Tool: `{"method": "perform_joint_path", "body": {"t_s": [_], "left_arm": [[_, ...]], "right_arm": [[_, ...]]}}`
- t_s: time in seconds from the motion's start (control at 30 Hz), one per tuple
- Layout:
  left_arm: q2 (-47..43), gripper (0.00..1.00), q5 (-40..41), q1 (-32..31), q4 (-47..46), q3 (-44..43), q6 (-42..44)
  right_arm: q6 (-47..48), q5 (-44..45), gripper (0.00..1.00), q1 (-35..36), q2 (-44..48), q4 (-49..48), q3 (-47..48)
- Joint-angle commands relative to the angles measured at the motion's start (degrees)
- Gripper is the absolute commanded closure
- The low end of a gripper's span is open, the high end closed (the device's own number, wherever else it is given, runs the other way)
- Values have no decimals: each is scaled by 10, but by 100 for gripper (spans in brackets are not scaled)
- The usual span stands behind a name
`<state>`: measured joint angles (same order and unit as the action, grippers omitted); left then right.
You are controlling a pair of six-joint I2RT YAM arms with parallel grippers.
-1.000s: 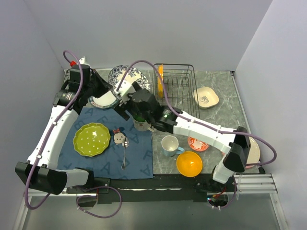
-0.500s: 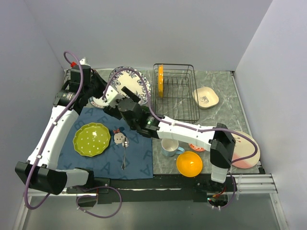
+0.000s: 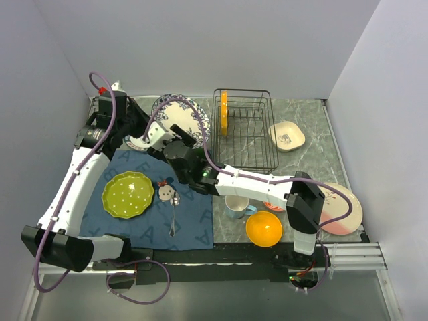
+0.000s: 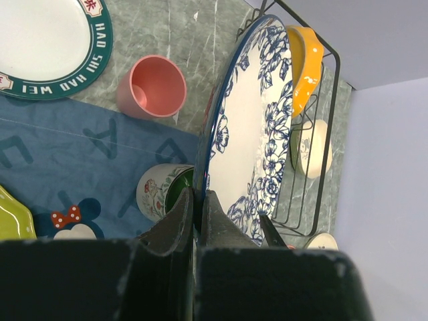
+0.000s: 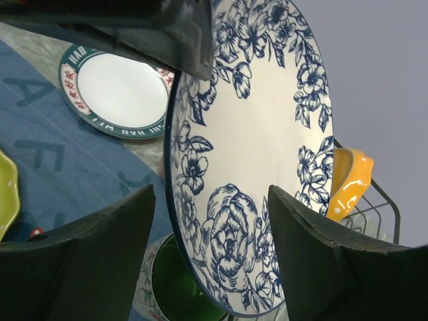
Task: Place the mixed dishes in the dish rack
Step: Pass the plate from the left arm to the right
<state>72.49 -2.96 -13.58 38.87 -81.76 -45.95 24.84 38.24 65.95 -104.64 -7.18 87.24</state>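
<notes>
A veined grey-green stone counter (image 3: 307, 150) carries a blue cloth mat (image 3: 194, 221) at the left and a black wire rack (image 3: 257, 150) at the back, its thin dividers upright. One glossy orange plate (image 4: 302, 57) stands on edge in the rack's left slot. Just left of the rack, a round white floral plate (image 4: 251, 134) with a blue rim is held steeply tilted. The left tool (image 4: 195, 214) is clamped on its rim. The right tool (image 5: 210, 200) stands spread, with its black fingers wide before the plate's face; contact cannot be told. A scalloped lime plate (image 3: 128, 194) lies on the mat. A smooth orange bowl (image 3: 263, 228) and a pink cup (image 4: 152, 87) sit on bare stone.
</notes>
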Motion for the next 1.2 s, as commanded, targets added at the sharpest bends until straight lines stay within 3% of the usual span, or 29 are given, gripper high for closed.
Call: {"method": "perform_joint_path", "body": {"t_s": [0.0,0.13,0.33,0.53,0.67,1.17], "left_arm": [[-31,99,-18,-2,-79,-38,-27],[-31,99,-20,-2,-78,-39,-27],[-32,99,-22,-2,-81,-38,-27],[-39,99,-35,-2,-88,-27,-30],[-41,99,-35,-2,-88,-23,-30],[-41,96,-26,-2,-78,-26,-20]], "right_arm": [[10,35,26,-3,3,-53,-17],[8,39,31,-6,2,-64,-30],[14,48,48,-6,6,-87,-44],[51,65,75,-6,-7,-119,-37],[86,76,100,-7,-17,-163,-37],[164,85,100,-6,-1,-276,-66]]}}
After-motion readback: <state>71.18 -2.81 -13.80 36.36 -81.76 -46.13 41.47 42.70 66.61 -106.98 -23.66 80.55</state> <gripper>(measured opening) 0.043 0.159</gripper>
